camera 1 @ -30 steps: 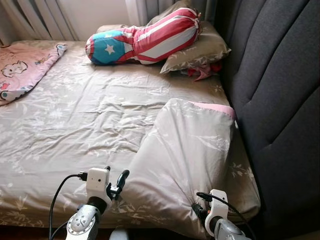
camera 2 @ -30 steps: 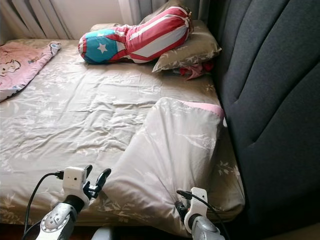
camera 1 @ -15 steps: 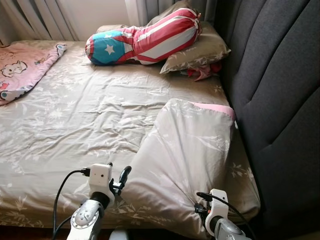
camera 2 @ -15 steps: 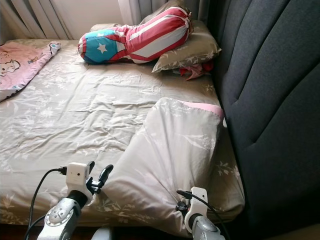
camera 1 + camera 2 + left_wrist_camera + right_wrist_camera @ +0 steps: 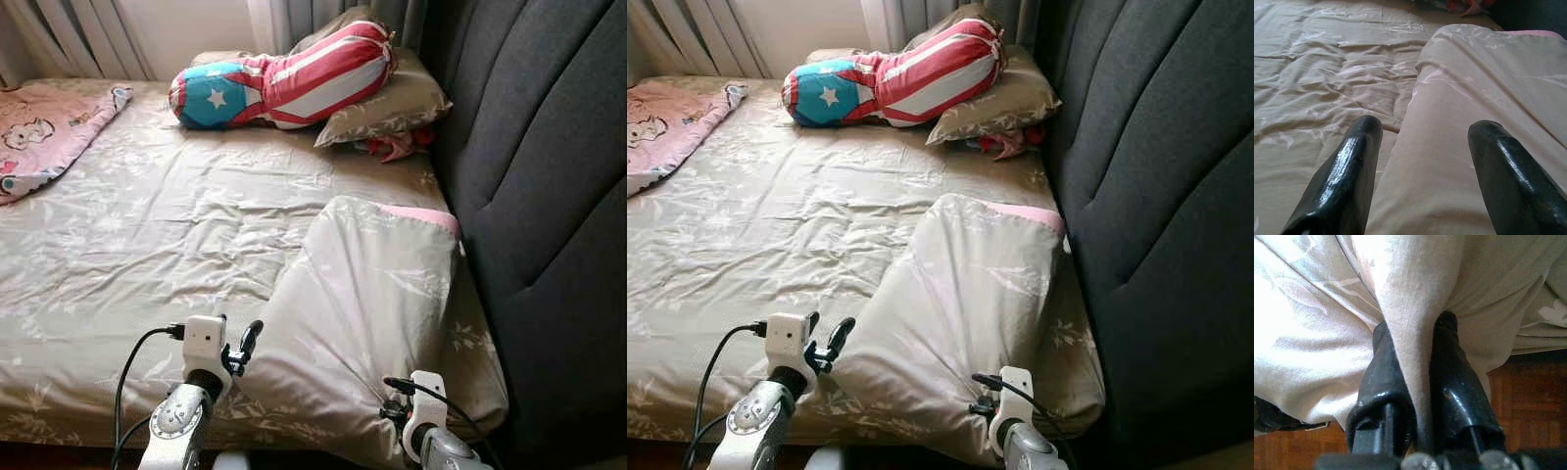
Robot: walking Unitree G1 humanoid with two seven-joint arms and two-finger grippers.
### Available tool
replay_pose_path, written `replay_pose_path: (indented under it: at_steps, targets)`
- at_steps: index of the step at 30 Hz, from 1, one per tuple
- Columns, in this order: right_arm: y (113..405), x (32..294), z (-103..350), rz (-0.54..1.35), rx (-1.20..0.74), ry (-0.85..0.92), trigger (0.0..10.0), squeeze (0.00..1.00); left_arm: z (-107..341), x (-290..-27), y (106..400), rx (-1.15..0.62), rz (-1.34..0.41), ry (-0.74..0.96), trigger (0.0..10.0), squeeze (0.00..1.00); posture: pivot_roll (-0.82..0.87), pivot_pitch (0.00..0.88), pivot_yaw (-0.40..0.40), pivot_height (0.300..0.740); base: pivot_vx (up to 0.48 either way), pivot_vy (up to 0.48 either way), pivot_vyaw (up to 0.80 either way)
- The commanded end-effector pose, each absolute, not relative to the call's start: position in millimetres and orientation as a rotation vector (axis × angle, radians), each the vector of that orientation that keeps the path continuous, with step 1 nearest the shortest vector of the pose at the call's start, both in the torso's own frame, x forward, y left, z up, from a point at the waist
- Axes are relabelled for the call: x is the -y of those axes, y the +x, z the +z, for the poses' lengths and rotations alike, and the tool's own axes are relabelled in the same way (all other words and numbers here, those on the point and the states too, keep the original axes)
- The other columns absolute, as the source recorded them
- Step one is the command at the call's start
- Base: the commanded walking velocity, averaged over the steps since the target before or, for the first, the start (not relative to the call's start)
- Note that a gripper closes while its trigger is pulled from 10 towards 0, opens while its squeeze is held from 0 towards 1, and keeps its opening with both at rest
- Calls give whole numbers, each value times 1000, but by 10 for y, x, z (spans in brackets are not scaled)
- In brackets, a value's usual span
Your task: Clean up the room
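A beige flower-print pillow (image 5: 372, 294) with a pink far edge lies at the near right of the bed, next to the headboard. My right gripper (image 5: 1418, 328) is shut on a fold of the pillowcase at its near corner; from the head it appears low, under that corner (image 5: 387, 406). My left gripper (image 5: 1425, 129) is open at the pillow's near left edge, one finger on each side of that edge. The same left gripper (image 5: 238, 338) reaches up from the bed's front edge.
A red-and-white striped bolster with a blue starred end (image 5: 284, 78) rests on a second beige pillow (image 5: 387, 103) at the far end, a red cloth (image 5: 397, 147) beneath. A pink blanket (image 5: 44, 132) lies far left. The dark padded headboard (image 5: 549, 196) runs along the right. Wood floor (image 5: 1528, 401) lies below.
My left gripper has moved only slightly forward and to the right, still at the pillow's left edge. The right gripper keeps its hold on the fold.
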State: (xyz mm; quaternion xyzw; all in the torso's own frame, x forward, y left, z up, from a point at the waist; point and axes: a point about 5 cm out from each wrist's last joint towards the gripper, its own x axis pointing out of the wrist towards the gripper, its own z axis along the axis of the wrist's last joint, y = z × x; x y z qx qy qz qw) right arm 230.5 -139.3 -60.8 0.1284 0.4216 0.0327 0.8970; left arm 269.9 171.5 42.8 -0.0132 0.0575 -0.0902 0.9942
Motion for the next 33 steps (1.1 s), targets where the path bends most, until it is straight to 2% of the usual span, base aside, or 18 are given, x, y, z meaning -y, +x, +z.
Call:
replay_pose_path:
  at_steps: [1, 4, 9, 11, 12, 13, 14, 20, 26, 33]
  targets:
    - [2201, 1405, -680, 49, -931, 256, 0, 0, 410, -1721, 2700, -120, -174, -27, 10000, 0, 24, 41, -37, 662, 0, 0, 0]
    - [2254, 1515, -647, 0, -908, 255, 0, 0, 399, -1724, 2708, -122, -169, -23, 10000, 0, 13, 40, -39, 662, 0, 0, 0]
    - [2457, 1886, -477, -130, -801, 158, 0, 0, 386, -1746, 2695, -123, -158, -24, 10000, 0, 10, 41, -40, 662, 0, 0, 0]
    - [2660, 2194, -251, -221, -690, 78, 0, 0, 361, -1754, 2682, -130, -157, -22, 10000, 0, -1, 40, -40, 662, 0, 0, 0]
    - [2660, 2194, -251, -221, -690, 78, 0, 0, 361, -1754, 2682, -130, -157, -22, 10000, 0, -1, 40, -40, 662, 0, 0, 0]
    - [2726, 2322, -154, -258, -651, 23, 0, 0, 355, -1752, 2681, -131, -158, -23, 10000, 0, -2, 40, -40, 662, 0, 0, 0]
    - [2799, 2544, 3, -348, -589, -50, 0, 0, 352, -1746, 2685, -133, -160, -23, 10000, 0, -5, 37, -41, 662, 0, 0, 0]
    - [2825, 3052, 321, -590, -470, -105, 0, 0, 357, -1735, 2705, -128, -159, -26, 10000, 0, -9, 36, -41, 662, 0, 0, 0]
    - [2783, 3175, 360, -622, -462, -120, 0, 0, 343, -1741, 2700, -131, -160, -24, 10000, 0, -14, 37, -38, 662, 0, 0, 0]
    - [2504, 2924, -84, -604, -648, -20, 0, 0, 297, -1751, 2653, -144, -161, -17, 10000, 0, -3, 35, -39, 662, 0, 0, 0]
